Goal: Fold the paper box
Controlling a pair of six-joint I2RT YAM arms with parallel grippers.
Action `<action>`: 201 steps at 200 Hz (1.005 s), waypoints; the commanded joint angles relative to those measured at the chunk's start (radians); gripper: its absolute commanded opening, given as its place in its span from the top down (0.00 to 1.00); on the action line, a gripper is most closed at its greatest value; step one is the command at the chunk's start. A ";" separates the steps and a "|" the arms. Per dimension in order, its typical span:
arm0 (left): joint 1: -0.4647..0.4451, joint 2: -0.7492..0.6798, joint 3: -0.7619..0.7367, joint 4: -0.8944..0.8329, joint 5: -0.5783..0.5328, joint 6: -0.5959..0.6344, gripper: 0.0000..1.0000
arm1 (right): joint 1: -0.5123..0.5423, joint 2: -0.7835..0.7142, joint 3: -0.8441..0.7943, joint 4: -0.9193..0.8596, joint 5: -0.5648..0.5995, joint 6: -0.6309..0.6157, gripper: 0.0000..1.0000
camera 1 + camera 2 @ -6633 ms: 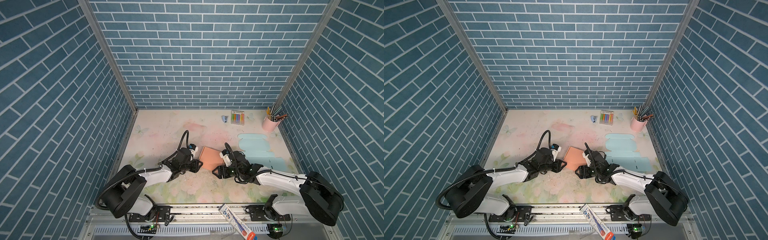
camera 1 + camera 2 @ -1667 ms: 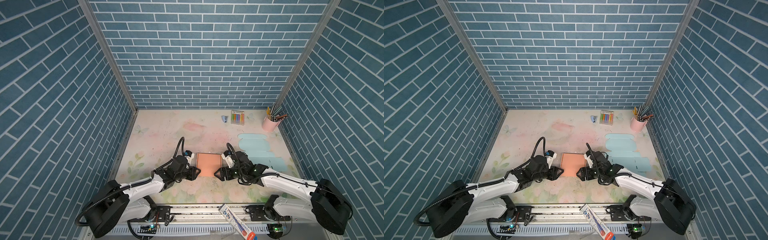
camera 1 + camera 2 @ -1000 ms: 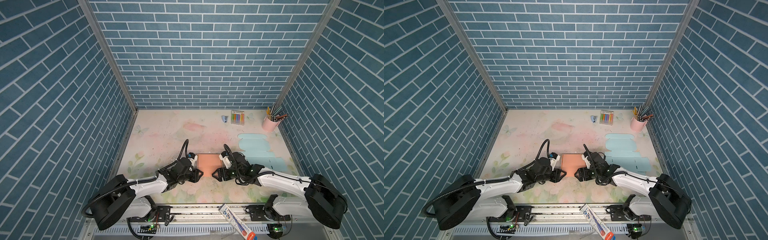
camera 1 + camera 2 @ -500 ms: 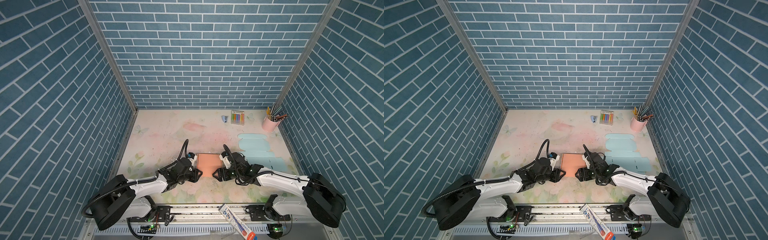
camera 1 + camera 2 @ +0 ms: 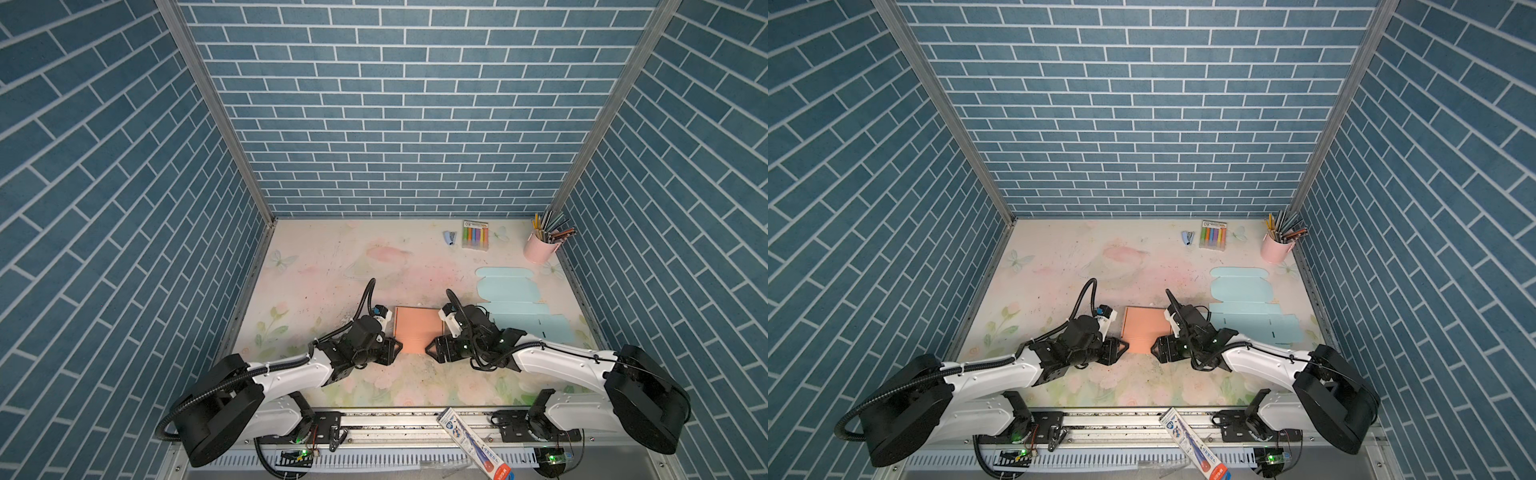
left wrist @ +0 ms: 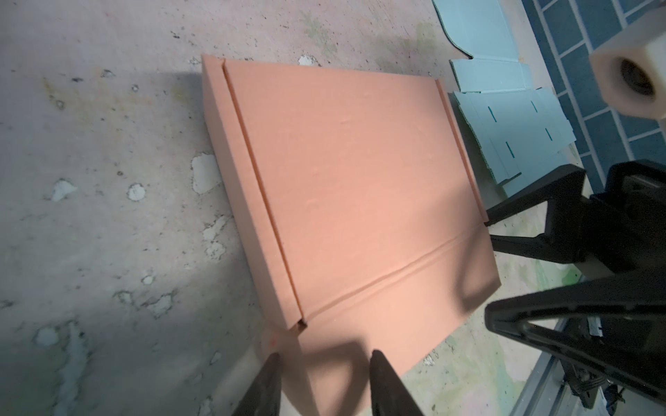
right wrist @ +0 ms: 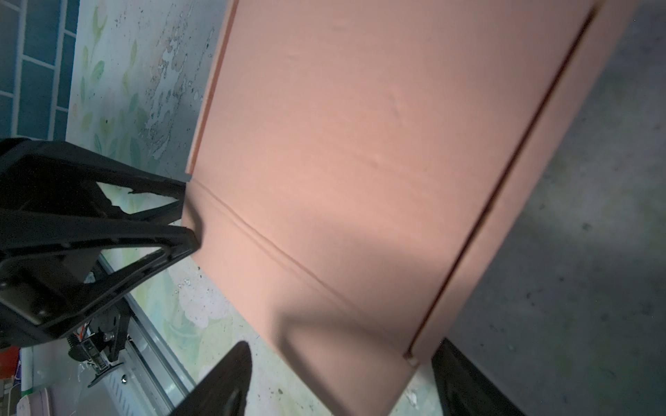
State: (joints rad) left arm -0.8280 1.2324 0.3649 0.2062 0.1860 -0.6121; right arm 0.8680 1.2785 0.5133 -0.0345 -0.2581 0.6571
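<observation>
The salmon paper box (image 5: 417, 334) (image 5: 1145, 334) lies low on the table, front of centre, with its lid panel down and a creased front flap (image 6: 378, 317) toward me. My left gripper (image 5: 397, 348) (image 6: 326, 381) is open at the near left corner, with the flap's corner between its fingers. My right gripper (image 5: 428, 349) (image 7: 344, 345) is open wider at the near right corner, its fingers either side of that corner. In each wrist view the opposite gripper's black fingertips (image 7: 187, 248) (image 6: 493, 219) rest against the box's side edge.
A flat light-blue box blank (image 5: 515, 307) lies just behind the right arm. A pink pencil cup (image 5: 538, 249), a marker pack (image 5: 475, 235) and a small stapler (image 5: 450, 237) stand at the back right. A tube (image 5: 473, 440) lies on the front rail.
The box, earlier skewed, now sits square to the table. Both grippers have drawn in to its near corners, and over the last second they have barely moved.
</observation>
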 commanded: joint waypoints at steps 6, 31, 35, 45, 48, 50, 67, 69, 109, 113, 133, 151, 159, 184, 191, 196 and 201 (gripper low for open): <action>0.003 -0.024 0.006 -0.036 -0.028 0.011 0.59 | 0.008 -0.024 0.004 -0.020 0.010 0.012 0.21; 0.005 -0.010 0.017 -0.027 -0.019 0.015 0.59 | 0.009 -0.028 0.001 -0.025 0.005 0.017 0.21; 0.006 -0.007 0.019 -0.023 -0.016 0.015 0.59 | 0.011 -0.030 -0.001 -0.026 0.005 0.019 0.21; 0.006 0.003 0.023 -0.013 -0.008 0.015 0.62 | 0.017 -0.036 -0.006 -0.028 0.005 0.028 0.21; 0.005 0.006 0.024 -0.011 -0.005 0.015 0.62 | 0.018 -0.039 -0.008 -0.027 0.004 0.029 0.21; 0.004 0.008 0.025 -0.010 -0.004 0.015 0.62 | 0.020 -0.040 -0.008 -0.027 0.004 0.031 0.21; 0.004 0.016 0.025 -0.004 -0.003 0.015 0.63 | 0.033 -0.059 -0.017 -0.034 0.006 0.046 0.22; 0.004 0.016 0.024 -0.004 -0.003 0.015 0.63 | 0.033 -0.061 -0.018 -0.034 0.008 0.048 0.22; 0.003 0.021 0.023 0.007 0.004 0.012 0.64 | 0.051 -0.057 -0.022 -0.026 0.010 0.064 0.22; 0.003 0.022 0.022 0.010 0.005 0.012 0.64 | 0.052 -0.055 -0.021 -0.024 0.010 0.064 0.22; 0.004 0.028 0.021 0.017 0.008 0.009 0.64 | 0.053 -0.046 -0.016 -0.015 0.012 0.064 0.22; 0.002 0.029 0.021 0.022 0.009 0.007 0.64 | 0.053 -0.036 -0.013 -0.006 0.013 0.065 0.22; 0.002 0.029 0.022 0.022 0.012 0.006 0.64 | 0.053 -0.033 -0.013 -0.002 0.011 0.068 0.22; 0.000 0.025 0.021 0.022 0.014 0.005 0.65 | 0.056 -0.043 -0.019 -0.004 0.010 0.075 0.22; -0.004 0.023 0.022 0.022 0.014 0.003 0.65 | 0.057 -0.049 -0.021 -0.014 0.013 0.077 0.22; -0.005 0.023 0.021 0.022 0.014 0.002 0.65 | 0.059 -0.057 -0.027 -0.017 0.016 0.081 0.22; -0.006 0.022 0.020 0.022 0.014 0.000 0.65 | 0.059 -0.064 -0.035 -0.019 0.018 0.085 0.22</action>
State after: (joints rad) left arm -0.8261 1.2533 0.3698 0.2115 0.1875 -0.6033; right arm 0.9165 1.2350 0.5014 -0.0437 -0.2543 0.6918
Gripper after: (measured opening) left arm 0.352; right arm 0.777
